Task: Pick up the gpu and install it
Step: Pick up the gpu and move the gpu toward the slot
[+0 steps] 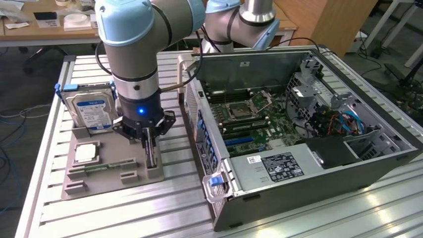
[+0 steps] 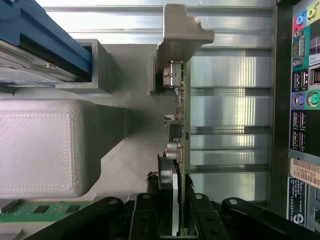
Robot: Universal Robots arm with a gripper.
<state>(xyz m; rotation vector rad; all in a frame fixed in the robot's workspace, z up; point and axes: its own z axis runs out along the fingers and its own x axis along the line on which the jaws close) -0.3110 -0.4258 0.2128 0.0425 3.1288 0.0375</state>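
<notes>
The gpu stands on edge in a slot at the side of the grey holder tray nearest the computer. It is a thin dark card with a silvery edge. In the wrist view the gpu is edge-on, its far end seated in a grey bracket. My gripper hangs straight down over the card's middle. In the wrist view the gripper has one black finger pressed against each face of the card. The card still sits in its slot.
The tray also holds a silver hard drive with a blue-white label, a square chip and a green memory stick. The open computer case lies at the exterior view's right, motherboard exposed; its rear ports face the tray.
</notes>
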